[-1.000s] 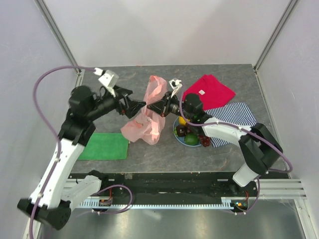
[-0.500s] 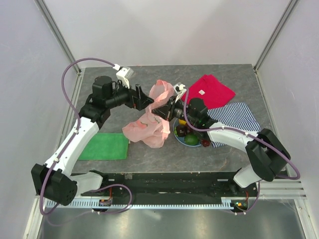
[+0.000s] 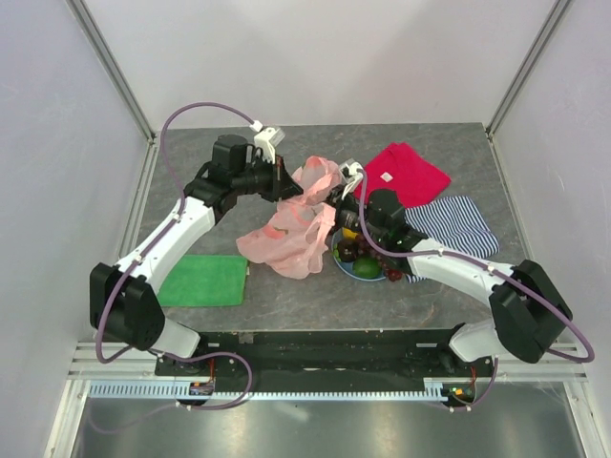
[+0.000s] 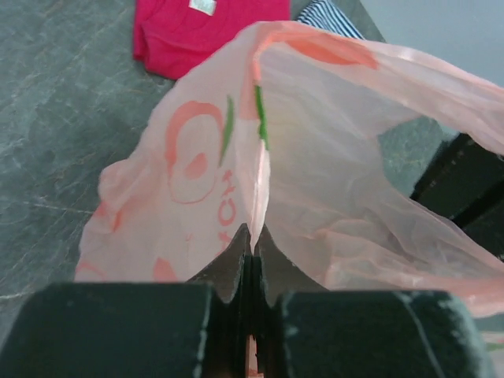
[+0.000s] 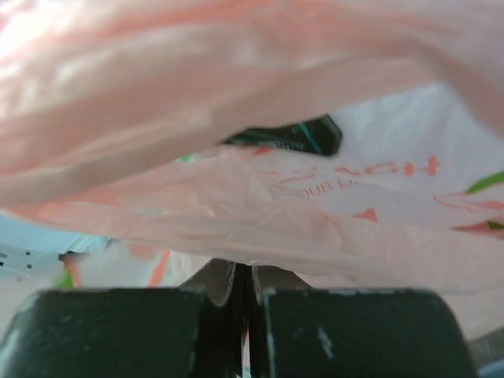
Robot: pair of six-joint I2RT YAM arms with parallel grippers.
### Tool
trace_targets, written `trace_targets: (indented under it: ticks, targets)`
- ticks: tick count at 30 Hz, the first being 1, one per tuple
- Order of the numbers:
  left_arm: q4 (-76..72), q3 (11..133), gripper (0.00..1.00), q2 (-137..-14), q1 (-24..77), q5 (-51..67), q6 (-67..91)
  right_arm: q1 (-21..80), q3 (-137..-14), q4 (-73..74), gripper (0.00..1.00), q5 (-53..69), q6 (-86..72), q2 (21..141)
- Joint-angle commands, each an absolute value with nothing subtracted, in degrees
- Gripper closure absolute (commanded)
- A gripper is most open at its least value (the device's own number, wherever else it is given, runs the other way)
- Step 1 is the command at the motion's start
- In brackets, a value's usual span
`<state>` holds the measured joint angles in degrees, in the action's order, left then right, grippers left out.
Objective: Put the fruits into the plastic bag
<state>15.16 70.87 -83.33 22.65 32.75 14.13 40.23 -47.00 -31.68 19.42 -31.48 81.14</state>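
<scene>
The pink plastic bag (image 3: pixel 286 240) hangs crumpled between both grippers at the table's middle. My left gripper (image 3: pixel 292 187) is shut on the bag's upper left edge; in the left wrist view its jaws (image 4: pixel 252 236) pinch a fold of the film (image 4: pixel 315 181). From the right, my right gripper (image 3: pixel 333 208) is shut on the opposite edge, with film (image 5: pixel 260 197) draped over its closed tips (image 5: pixel 242 272). The fruits lie on a plate (image 3: pixel 336 260) just right of the bag: a green lime (image 3: pixel 367 267), a dark round fruit (image 3: pixel 348 251), a yellow citrus (image 3: pixel 349 232) and grapes (image 3: pixel 392 273).
A red folded cloth (image 3: pixel 403 175) lies at the back right, also seen in the left wrist view (image 4: pixel 197 31). In front of that sits a striped cloth (image 3: pixel 460 221). A green cloth (image 3: pixel 202 280) lies at the front left.
My left gripper swung right and down to the bag's upper edge and closed on it. The right gripper kept its grip and shifted slightly right; the bag's mouth is pulled wider.
</scene>
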Motion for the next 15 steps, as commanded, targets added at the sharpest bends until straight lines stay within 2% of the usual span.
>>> trace_targets:
  ticks: [1,7,15]
  targets:
    - [21.5,77.4,0.98,-82.9,22.3,23.0,9.0,39.8,-48.7,-23.9,1.00,12.9,-27.2,76.9]
    - [25.3,79.0,0.98,-77.1,18.0,10.4,3.0,33.0,-51.9,-14.4,1.00,8.4,-24.1,73.1]
    - [26.3,73.5,0.98,-71.6,9.7,4.1,0.6,20.4,-48.7,-12.7,1.00,9.2,-23.7,73.7]
